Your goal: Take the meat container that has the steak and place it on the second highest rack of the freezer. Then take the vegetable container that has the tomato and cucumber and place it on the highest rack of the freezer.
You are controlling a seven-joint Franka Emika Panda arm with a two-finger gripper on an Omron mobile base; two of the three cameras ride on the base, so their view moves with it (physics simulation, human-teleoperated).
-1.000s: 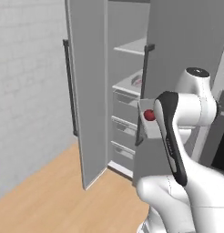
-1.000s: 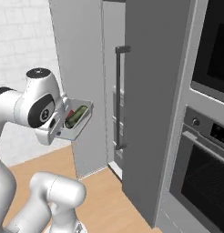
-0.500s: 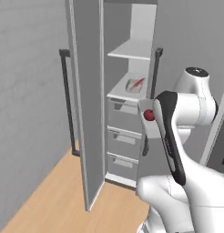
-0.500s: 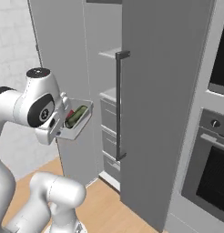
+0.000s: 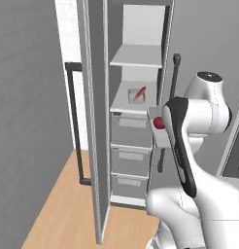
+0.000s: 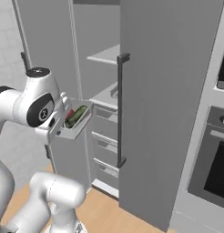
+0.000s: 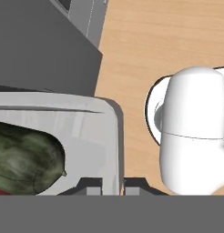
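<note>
A wood floor (image 5: 58, 209) lies before the open freezer (image 5: 136, 97), the steak (image 5: 139, 93) already on its lower white shelf. My gripper (image 7: 111, 185) is clamped on the vegetable container's (image 6: 76, 128) rim — tomato (image 5: 159, 122) and dark green cucumber (image 6: 76, 116) inside, held beside the drawers.

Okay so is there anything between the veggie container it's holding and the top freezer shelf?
Nothing visible blocks it. The freezer doors stand open and the highest rack is bare. The vegetable container, held in the hand with the cucumber and tomato, sits lower, near the shelf with the steak.
</note>
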